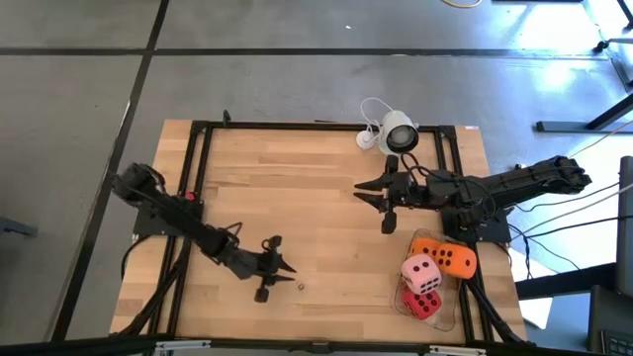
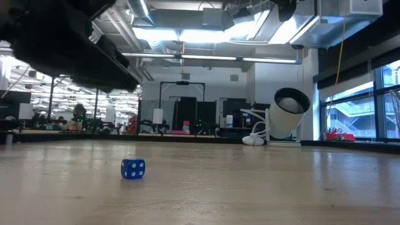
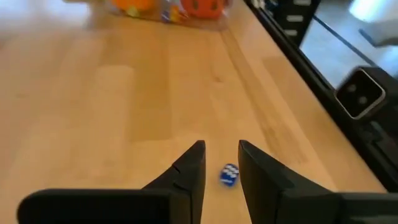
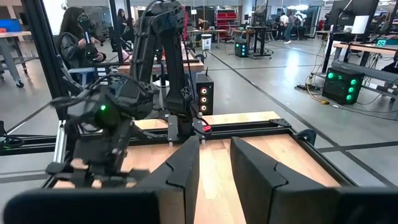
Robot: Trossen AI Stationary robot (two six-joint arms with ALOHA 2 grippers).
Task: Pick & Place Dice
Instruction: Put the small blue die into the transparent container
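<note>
A small blue die point(image 3: 229, 175) with white pips lies on the wooden table point(image 1: 316, 198), near its front edge. My left gripper point(image 3: 221, 146) hovers above it, slanting down. It is open, and the die shows through the gap between the fingers, untouched point(image 2: 132, 169). At the near right, two orange dice point(image 1: 450, 259), a pale pink die point(image 1: 420, 272) and a red die point(image 1: 425, 304) are piled together. My right gripper point(image 1: 361, 193) waits open and level, high over the table's middle right, holding nothing point(image 4: 214, 140).
A white round lamp point(image 1: 399, 133) on a stand sits at the table's far edge, right of centre. A black frame point(image 1: 198, 158) runs along the table's sides. In the right wrist view, people stand in the room beyond the table.
</note>
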